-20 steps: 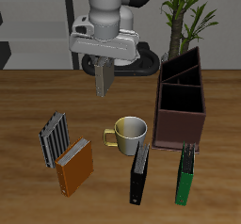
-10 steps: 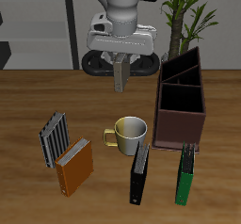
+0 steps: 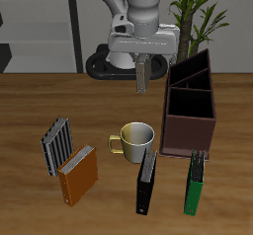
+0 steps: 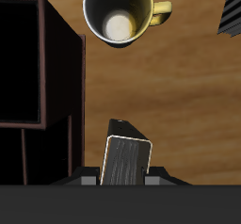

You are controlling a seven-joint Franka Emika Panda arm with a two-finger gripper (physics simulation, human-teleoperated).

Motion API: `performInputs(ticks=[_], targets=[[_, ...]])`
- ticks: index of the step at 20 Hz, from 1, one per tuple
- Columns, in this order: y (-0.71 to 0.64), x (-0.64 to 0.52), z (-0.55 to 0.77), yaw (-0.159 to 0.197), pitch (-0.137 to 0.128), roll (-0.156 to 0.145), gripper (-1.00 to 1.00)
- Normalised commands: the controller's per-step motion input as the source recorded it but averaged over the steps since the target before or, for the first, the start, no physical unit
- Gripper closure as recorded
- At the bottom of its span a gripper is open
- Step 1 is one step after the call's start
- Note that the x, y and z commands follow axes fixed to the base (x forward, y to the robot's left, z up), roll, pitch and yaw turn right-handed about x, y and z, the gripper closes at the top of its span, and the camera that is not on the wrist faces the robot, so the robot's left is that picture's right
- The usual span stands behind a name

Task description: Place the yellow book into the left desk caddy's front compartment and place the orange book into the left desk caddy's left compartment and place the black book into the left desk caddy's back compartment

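My gripper (image 3: pixel 141 63) is shut on the yellow book (image 3: pixel 141 78), a thin pale grey-tan book that hangs upright below the fingers, above the table and just beside the left desk caddy (image 3: pixel 190 127). In the wrist view the book (image 4: pixel 127 162) sits between the jaws, next to the caddy's dark wall (image 4: pixel 75 87). The orange book (image 3: pixel 77 175) lies near the table's front edge. The black book (image 3: pixel 146 181) lies in front of the mug. The caddy's large square front compartment (image 3: pixel 190 105) is open-topped.
A yellow mug (image 3: pixel 133 137) stands between the books and the caddy; it also shows in the wrist view (image 4: pixel 118 11). A black-and-white striped book (image 3: pixel 56 143) lies beside the orange book. A slim green book (image 3: pixel 196 183) lies before the caddy. A plant (image 3: pixel 203 12) stands behind.
My gripper has carried the yellow book sideways across the back of the table toward the caddy, and the wrist has turned on the way. Nothing on the table has moved.
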Motion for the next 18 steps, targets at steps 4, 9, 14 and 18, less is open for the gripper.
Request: performInputs(ticks=[4, 9, 14, 18], targets=[[0.25, 0.01, 0.05, -0.002, 0.001, 0.015, 1.00], [0.17, 0.02, -0.01, -0.025, 0.027, 0.021, 1.00], [0.21, 0.02, -0.02, -0.016, 0.031, 0.030, 1.00], [0.07, -0.02, -0.02, -0.008, 0.015, 0.021, 1.00]])
